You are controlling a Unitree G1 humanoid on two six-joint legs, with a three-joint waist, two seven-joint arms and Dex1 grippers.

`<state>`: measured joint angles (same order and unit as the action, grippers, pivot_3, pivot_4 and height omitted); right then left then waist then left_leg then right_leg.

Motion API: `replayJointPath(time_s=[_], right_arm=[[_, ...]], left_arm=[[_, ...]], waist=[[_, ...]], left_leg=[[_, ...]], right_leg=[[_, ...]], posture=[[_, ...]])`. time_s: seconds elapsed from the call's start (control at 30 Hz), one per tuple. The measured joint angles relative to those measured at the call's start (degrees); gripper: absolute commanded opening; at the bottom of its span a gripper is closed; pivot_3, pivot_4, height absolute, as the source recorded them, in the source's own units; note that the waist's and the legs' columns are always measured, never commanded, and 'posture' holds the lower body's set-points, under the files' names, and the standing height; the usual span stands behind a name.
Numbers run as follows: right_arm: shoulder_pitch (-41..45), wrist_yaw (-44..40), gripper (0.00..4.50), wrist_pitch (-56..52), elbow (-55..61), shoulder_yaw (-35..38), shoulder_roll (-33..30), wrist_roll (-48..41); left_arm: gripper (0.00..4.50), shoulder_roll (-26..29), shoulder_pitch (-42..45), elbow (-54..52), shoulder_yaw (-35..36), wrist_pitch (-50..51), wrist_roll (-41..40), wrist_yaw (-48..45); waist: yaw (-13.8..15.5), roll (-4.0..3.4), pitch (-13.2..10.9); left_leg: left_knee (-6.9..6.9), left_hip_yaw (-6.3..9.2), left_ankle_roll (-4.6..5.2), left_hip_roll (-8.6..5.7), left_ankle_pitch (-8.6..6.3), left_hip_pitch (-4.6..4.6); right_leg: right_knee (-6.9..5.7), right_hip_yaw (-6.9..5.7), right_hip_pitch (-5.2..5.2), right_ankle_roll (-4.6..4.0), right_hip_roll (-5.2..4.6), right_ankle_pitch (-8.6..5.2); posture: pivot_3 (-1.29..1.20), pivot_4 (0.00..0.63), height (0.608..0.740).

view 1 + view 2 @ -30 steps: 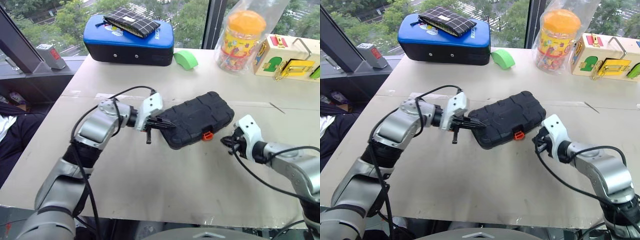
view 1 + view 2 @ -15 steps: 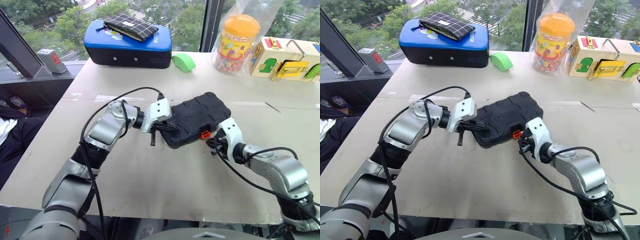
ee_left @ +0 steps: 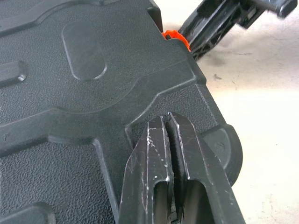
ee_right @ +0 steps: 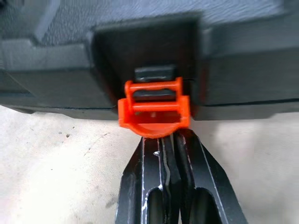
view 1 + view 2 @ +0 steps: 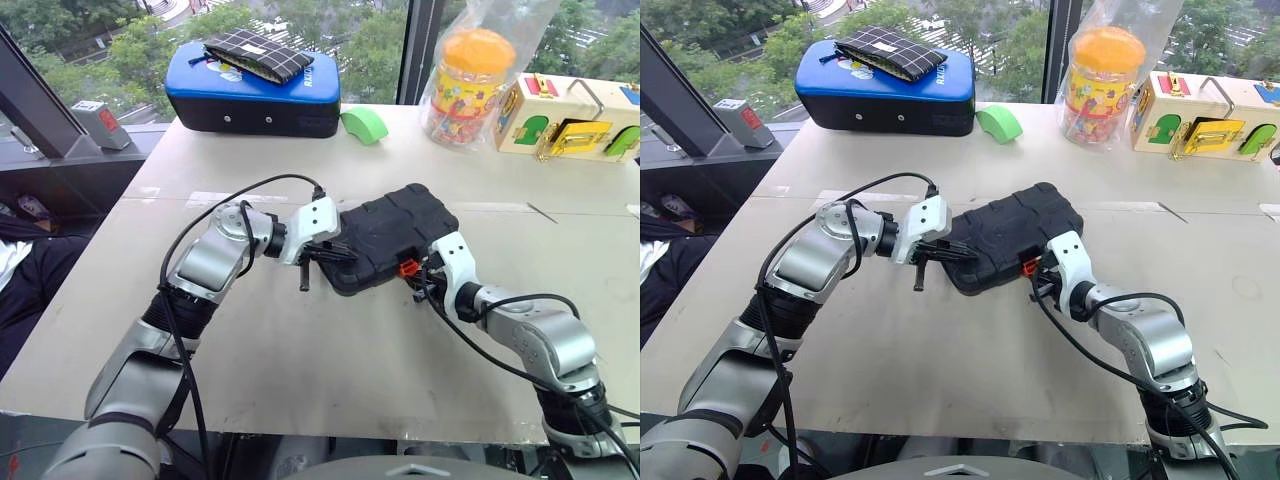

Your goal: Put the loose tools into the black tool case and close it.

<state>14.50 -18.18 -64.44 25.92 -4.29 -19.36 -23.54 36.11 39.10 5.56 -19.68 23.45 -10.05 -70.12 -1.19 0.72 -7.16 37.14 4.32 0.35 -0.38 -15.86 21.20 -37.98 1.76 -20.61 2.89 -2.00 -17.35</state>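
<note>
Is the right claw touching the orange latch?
Touching: in the right wrist view, the shut right claw tips meet the bottom edge of the orange latch.

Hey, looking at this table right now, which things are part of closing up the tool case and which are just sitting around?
Part of the job:
- black tool case, lid down
- its orange latch tab
- left hand, shut, pressing on the case lid
- right hand, shut, at the latch

Just lying about:
- blue padded case
- checked pouch
- green arched block
- orange-lidded jar
- wooden latch box
</note>
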Motion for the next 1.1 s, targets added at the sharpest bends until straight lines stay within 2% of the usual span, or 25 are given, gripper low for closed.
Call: replayJointPath(time_s=[0.23, 0.4, 0.63, 0.73, 0.97, 1.1], right_arm=[[0.44, 1.14, 0.12, -3.04, 0.93, 1.93, 1.67, -1.60], [0.43, 1.39, 0.12, -3.77, 1.42, 2.65, 2.72, -1.85], [-0.20, 1.10, 0.12, -5.09, 4.27, 2.34, 0.56, -2.13], [-1.99, 1.09, 0.12, -2.42, 4.01, 0.75, 0.53, -1.12], [-6.83, 1.09, 0.12, 10.11, -0.48, -2.47, 2.89, 3.01], [-10.05, 1.33, 0.12, 16.95, -2.51, -1.46, 7.38, 3.35]], left_arm=[[0.11, 0.01, -0.90, -1.31, 0.11, 0.51, 0.39, 0.75], [0.11, 0.34, -2.95, -7.71, 0.14, 5.05, 0.92, 2.62], [0.11, -0.40, -5.15, -11.79, 0.05, 7.16, 1.59, 4.78], [0.11, -0.89, -5.72, -12.72, -0.07, 7.51, 1.75, 5.63], [0.11, -1.48, -4.73, -17.46, -0.47, 15.64, 1.74, 7.23], [0.11, -1.64, -5.12, -17.83, -0.45, 16.89, 1.66, 8.04]], waist=[[-0.02, -0.01, -0.01], [-0.27, -0.07, -0.04], [-0.78, -0.11, -0.01], [-0.45, 0.01, 0.11], [0.12, 0.00, 0.10], [0.20, -0.01, 0.10]], left_leg=[[0.01, -0.01, 0.00, -0.01, 0.00, -0.01], [-0.05, -0.01, 0.00, 0.00, 0.00, 0.02], [-0.09, -0.01, 0.00, 0.01, 0.00, -0.01], [-0.14, 0.01, 0.00, 0.01, 0.00, -0.01], [-0.20, -0.01, 0.00, -0.04, -0.01, 0.01], [-0.29, -0.01, -0.01, -0.02, 0.00, 0.00]], right_leg=[[0.00, 0.05, 0.00, 0.00, -0.01, 0.00], [0.00, 0.07, -0.01, 0.00, 0.00, 0.00], [0.07, 0.05, -0.01, 0.00, -0.01, -0.01], [0.14, 0.02, 0.00, 0.00, -0.03, -0.01], [0.21, 0.06, -0.01, 0.01, -0.05, -0.02], [0.23, 0.08, -0.01, 0.01, -0.04, -0.02]], posture=[[0.00, 0.150, 0.740], [0.00, 0.150, 0.740], [0.00, 0.150, 0.740], [0.00, 0.150, 0.740], [0.00, 0.150, 0.740], [0.00, 0.150, 0.740]])
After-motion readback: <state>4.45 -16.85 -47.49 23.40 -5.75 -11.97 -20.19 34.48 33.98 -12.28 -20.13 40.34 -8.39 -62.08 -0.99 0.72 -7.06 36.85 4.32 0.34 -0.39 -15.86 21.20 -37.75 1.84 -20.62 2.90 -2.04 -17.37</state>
